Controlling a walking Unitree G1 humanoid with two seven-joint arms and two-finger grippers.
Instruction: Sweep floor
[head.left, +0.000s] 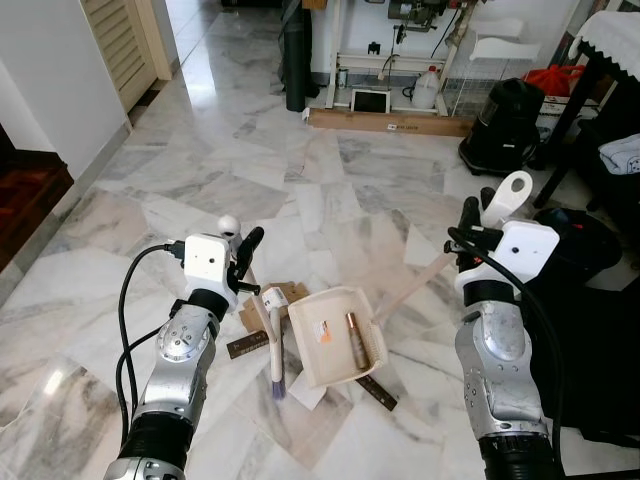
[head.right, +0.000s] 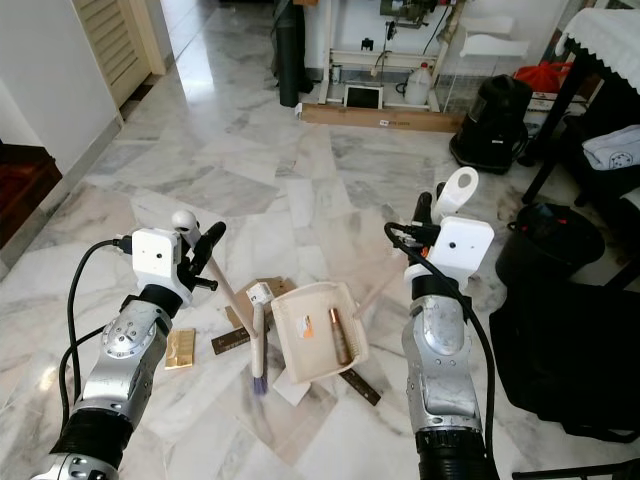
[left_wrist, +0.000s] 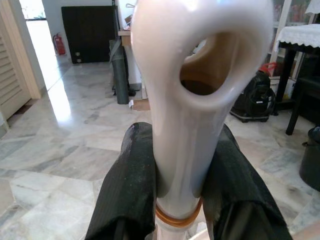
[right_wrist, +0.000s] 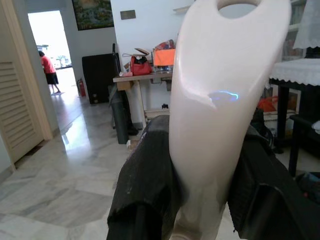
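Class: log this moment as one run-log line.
left gripper: shut on brush handle | right gripper: shut on dustpan handle | debris: in dustpan

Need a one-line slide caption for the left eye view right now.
Left gripper holds the brush, right gripper the dustpan, with a brown tube already inside.

One dustpan (head.left: 335, 350), one broom (head.left: 272, 340), one brown tube (head.left: 355, 338) in the pan, two dark strips (head.left: 247, 346) beside it

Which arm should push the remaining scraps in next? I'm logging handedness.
Left: its end effector grips the brush beside the cardboard scraps; the right end effector holds the dustpan.
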